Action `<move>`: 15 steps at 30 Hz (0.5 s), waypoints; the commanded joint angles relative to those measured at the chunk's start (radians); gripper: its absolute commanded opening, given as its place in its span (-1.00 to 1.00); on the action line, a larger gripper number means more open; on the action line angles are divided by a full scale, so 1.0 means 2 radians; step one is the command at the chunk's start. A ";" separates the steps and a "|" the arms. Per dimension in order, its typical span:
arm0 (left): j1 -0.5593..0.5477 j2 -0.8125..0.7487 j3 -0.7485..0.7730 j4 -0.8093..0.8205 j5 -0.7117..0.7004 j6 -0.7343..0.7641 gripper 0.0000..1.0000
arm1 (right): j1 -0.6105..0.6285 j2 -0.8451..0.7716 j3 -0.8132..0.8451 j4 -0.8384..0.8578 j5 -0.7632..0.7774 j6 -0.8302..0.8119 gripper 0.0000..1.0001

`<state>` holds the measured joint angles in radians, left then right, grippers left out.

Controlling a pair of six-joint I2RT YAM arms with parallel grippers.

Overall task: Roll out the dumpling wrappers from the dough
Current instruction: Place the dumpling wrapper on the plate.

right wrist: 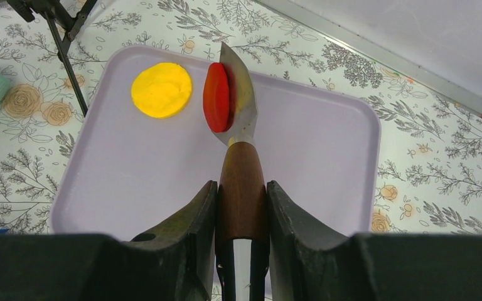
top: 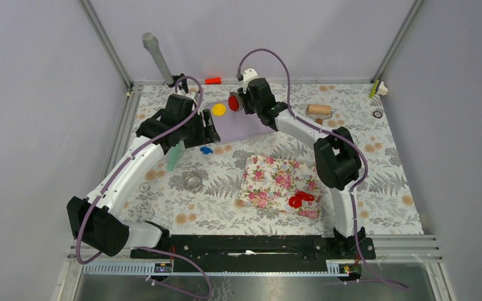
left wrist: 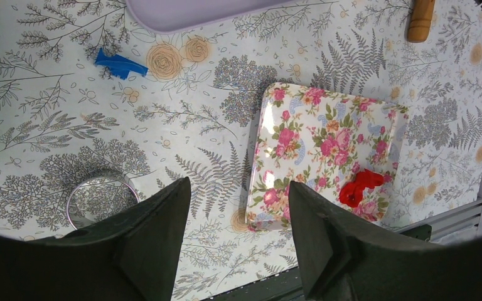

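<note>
Right in front of the right gripper (right wrist: 241,188) is the red wrapper (right wrist: 216,97). This gripper is clenched on a tool, with both fingers pressed tight on its brown wooden handle (right wrist: 241,182). The tool's shiny blade (right wrist: 245,81) sticks out past the fingertips. The red wrapper leans on the left side of the blade, tipped up on its edge over the purple tray (right wrist: 326,163). I cannot tell if its lower edge touches the tray. The yellow wrapper (right wrist: 162,89) lies flat on the same tray, just to the left of the red one and not touching it. From above, both wrappers sit between the two grippers, the red one just beside the right gripper and the yellow one nearer the left gripper (left wrist: 238,183). The left gripper is spread apart with nothing between its fingers, and it hangs over the leafy table cover (left wrist: 188,119). Below it and past its right finger lies the flowered tray (left wrist: 314,138). Some red dough scraps (left wrist: 359,187) sit on that tray's corner. Just past its left finger lies a shiny metal ring (left wrist: 100,199). Farther out on that side is a small blue bit (left wrist: 120,64). Far off to the right is the end of a wooden rolling pin (left wrist: 422,19).
</note>
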<state>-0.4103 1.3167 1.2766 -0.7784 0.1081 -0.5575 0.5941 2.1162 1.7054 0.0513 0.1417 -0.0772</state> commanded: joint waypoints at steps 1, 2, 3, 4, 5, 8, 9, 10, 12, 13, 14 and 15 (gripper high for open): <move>0.003 -0.011 0.009 0.006 0.003 -0.004 0.27 | 0.002 -0.024 0.001 0.070 0.023 -0.016 -1.00; 0.003 -0.012 0.009 0.006 0.003 -0.004 0.26 | 0.002 -0.024 -0.001 0.075 0.025 -0.014 -1.00; 0.003 -0.012 0.009 0.006 0.003 -0.004 0.26 | 0.002 -0.026 -0.007 0.083 0.029 -0.013 -1.00; 0.003 -0.013 0.009 0.006 0.003 -0.004 0.26 | 0.003 -0.027 -0.013 0.092 0.035 -0.013 -1.00; 0.003 -0.014 0.008 0.006 0.003 -0.004 0.26 | 0.002 -0.029 -0.020 0.100 0.040 -0.011 -1.00; 0.003 -0.016 0.007 0.005 0.002 -0.003 0.26 | 0.003 -0.034 -0.033 0.116 0.052 -0.007 -1.00; 0.004 -0.016 0.007 0.006 0.002 -0.003 0.27 | 0.003 -0.035 -0.033 0.118 0.051 -0.004 -1.00; 0.004 -0.014 0.007 0.005 0.003 -0.003 0.27 | 0.003 -0.036 -0.031 0.116 0.049 -0.001 -1.00; 0.005 -0.012 0.008 0.007 0.004 -0.004 0.26 | 0.003 -0.036 -0.030 0.110 0.035 0.006 -1.00; 0.005 -0.009 0.008 0.010 0.007 -0.005 0.26 | 0.003 -0.033 -0.028 0.102 0.030 0.008 -1.00; 0.005 -0.006 0.006 0.018 0.012 -0.007 0.26 | 0.002 -0.030 -0.026 0.095 0.028 0.012 -1.00; 0.005 -0.002 0.003 0.029 0.017 -0.009 0.26 | 0.003 -0.028 -0.029 0.093 0.027 0.017 -1.00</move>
<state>-0.4091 1.3167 1.2766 -0.7773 0.1120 -0.5587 0.5957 2.1159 1.6310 0.1749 0.1974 -0.0765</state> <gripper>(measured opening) 0.633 0.355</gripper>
